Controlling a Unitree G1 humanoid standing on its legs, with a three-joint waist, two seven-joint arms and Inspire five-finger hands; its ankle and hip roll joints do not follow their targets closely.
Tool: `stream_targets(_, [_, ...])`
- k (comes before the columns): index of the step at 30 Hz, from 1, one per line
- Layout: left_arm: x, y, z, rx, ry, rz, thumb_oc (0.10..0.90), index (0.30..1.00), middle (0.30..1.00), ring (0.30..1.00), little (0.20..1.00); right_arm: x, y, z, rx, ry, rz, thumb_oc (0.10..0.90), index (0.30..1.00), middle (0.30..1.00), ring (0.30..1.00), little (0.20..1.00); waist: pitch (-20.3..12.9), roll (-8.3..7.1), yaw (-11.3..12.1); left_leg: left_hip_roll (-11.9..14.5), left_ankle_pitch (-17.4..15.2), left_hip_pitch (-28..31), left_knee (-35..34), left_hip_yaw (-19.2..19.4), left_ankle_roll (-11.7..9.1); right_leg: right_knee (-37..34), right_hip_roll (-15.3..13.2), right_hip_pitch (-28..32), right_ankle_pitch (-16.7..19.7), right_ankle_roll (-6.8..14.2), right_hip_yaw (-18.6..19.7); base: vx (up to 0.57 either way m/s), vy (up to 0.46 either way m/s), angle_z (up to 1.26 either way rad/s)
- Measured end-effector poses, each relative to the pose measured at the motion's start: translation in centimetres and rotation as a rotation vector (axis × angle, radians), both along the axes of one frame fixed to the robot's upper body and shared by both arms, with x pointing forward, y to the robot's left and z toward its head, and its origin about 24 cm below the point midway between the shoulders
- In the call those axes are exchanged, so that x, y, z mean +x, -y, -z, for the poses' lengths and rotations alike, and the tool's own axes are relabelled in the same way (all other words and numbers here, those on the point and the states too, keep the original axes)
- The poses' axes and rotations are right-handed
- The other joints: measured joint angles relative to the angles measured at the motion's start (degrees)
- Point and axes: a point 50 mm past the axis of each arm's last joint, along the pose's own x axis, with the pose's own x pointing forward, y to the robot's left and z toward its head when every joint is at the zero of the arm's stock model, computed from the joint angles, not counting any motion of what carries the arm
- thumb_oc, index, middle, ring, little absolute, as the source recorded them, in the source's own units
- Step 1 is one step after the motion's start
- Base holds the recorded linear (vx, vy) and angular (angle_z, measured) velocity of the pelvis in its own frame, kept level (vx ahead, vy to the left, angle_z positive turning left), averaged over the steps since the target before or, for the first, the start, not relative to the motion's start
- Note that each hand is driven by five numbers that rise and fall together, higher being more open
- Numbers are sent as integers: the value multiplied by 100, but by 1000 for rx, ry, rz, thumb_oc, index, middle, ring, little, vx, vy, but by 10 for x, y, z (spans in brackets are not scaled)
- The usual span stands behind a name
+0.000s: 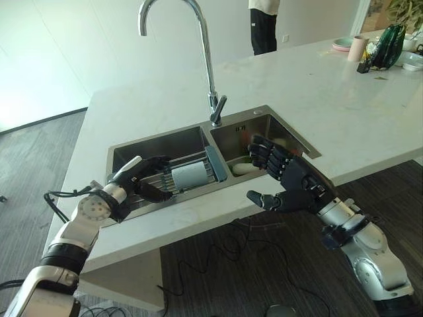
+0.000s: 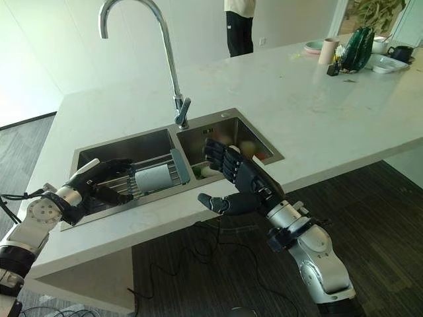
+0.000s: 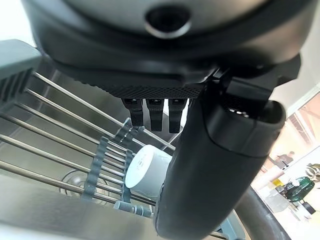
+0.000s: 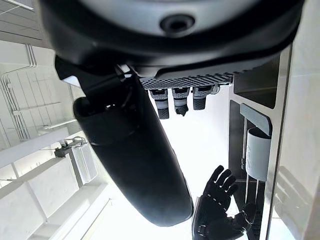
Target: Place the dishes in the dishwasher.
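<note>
Both hands, left (image 1: 135, 178) and right (image 1: 291, 177), spread over sink (image 1: 264, 122) rim.

Left hand (image 1: 135, 177) open beside cup (image 1: 189, 176) on sink rack (image 1: 198, 160).

White cup (image 1: 189, 176) on side on sink rack (image 1: 198, 160)

Bright daylight enters from eleven o'clock, washing out the wall there. Soft sheen on the white countertop (image 1: 317, 105); glare on the faucet (image 1: 198, 39). Wrist views: near hand surfaces blurred, backgrounds overexposed.
</note>
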Motion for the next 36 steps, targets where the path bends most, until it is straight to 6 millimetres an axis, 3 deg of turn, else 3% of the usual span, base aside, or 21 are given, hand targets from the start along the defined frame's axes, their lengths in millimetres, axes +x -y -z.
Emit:
stream_targets(3, [1,-3,1,17,-8,-10,800,900,900,900,900,0,0,0,0,0,0,800,900,900,900,900,0,0,-15,5,-3,54,-31,29,-5,-30,19,33,9,1,36,-1,7,-7])
stream_targets(4, [1,-11,-7,46,-4,-11,800,900,900,900,900,0,0,0,-1,0,-2,800,900,900,900,900,6,51,-124,5,-5,81,-86,53,-11,-68,39,33,11,1,63,33,-8,-2])
stream_targets(9, [10,22,3,31,27,23,800,900,900,900,900,2,8,3,-41,-21,-14,800,900,900,900,900,5,53,-274,34,-56,65,-91,65,-50,-67,32,22,-20,-2,37,85,-31,1])
stream_targets(12, [14,30,3,58,19,57,800,900,900,900,900,2,8,4,-43,-29,-12,800,900,900,900,900,9,47,-354,59,-62,127,-101,176,-52,-69,58,14,-21,-4,104,51,-26,-18])
stream_targets(17, [23,36,-13,62,67,75,800,900,900,900,900,1,8,8,-47,-63,-9,800,900,900,900,900,15,37,-574,58,-62,174,-176,230,-54,-115,83,13,-23,-3,148,44,-8,-7])
stream_targets(27, [28,33,-19,67,75,59,800,900,900,900,900,-2,10,14,-56,-104,-15,800,900,900,900,900,39,66,-801,63,-75,361,-335,529,-78,-164,157,-30,-16,11,442,29,7,-15])
stream_targets(36, [26,13,-10,77,22,-19,800,900,900,900,900,-3,20,14,-72,-116,4,800,900,900,900,900,191,167,-896,56,-75,421,-413,678,-78,-177,194,-82,16,19,582,7,20,-9])
